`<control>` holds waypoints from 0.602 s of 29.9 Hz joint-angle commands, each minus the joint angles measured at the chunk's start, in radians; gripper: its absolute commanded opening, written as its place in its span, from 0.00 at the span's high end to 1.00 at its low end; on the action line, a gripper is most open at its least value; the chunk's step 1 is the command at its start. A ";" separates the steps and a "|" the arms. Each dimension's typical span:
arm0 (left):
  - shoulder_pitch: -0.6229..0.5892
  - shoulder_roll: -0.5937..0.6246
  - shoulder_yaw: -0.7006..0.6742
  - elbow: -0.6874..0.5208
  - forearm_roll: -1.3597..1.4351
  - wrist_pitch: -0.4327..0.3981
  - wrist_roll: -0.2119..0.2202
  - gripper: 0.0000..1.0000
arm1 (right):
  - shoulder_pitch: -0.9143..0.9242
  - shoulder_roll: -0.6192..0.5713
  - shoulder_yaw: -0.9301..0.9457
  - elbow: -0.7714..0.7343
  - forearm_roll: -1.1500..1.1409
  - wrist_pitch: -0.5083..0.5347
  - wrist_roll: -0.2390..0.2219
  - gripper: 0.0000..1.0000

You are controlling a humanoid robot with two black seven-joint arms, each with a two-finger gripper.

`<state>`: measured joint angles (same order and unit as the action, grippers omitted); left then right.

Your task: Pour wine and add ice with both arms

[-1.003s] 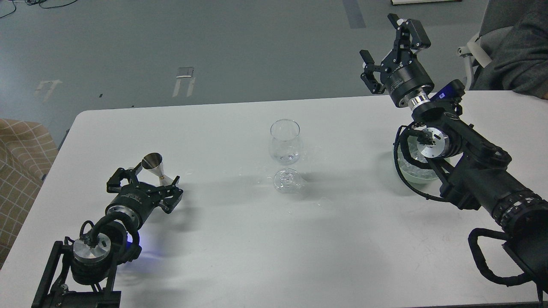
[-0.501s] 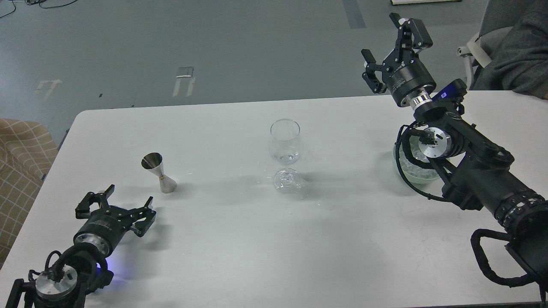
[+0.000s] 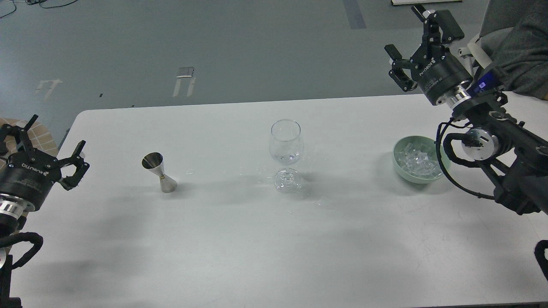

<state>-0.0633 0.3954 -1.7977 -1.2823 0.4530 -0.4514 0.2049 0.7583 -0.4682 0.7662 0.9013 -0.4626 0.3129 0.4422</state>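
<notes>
A clear wineglass (image 3: 286, 147) stands upright at the middle of the white table (image 3: 257, 239), empty. A steel jigger (image 3: 159, 172) stands upright to its left. A pale green bowl (image 3: 403, 173) holds several ice cubes (image 3: 417, 160) at the right. My left gripper (image 3: 49, 143) is open and empty at the table's left edge, well left of the jigger. My right gripper (image 3: 421, 45) is open and empty, raised above the far right edge, behind the bowl.
A person in grey (image 3: 518, 51) sits on a chair at the back right corner. A checked cushion (image 3: 25, 141) lies off the table's left edge. Small wet spots or shards (image 3: 319, 204) lie around the glass's foot.
My left gripper has let go of the jigger and drawn back left and up to the table's edge. My right arm has swung right, uncovering the bowl.
</notes>
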 commanded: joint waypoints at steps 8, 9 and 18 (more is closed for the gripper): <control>-0.199 0.002 0.142 0.000 0.340 -0.004 -0.042 0.02 | -0.046 -0.401 -0.042 0.221 -0.374 -0.023 -0.003 0.00; -0.207 0.002 0.149 -0.002 0.361 -0.004 -0.053 0.02 | -0.056 -0.421 -0.044 0.235 -0.413 -0.029 -0.003 0.00; -0.244 -0.033 0.227 -0.008 0.455 0.007 -0.096 0.02 | -0.264 -0.475 -0.045 0.288 -1.023 -0.320 0.001 0.00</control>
<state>-0.3046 0.3781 -1.5843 -1.2866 0.9052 -0.4460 0.1102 0.5554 -0.9470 0.7224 1.1926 -1.3062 0.0880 0.4423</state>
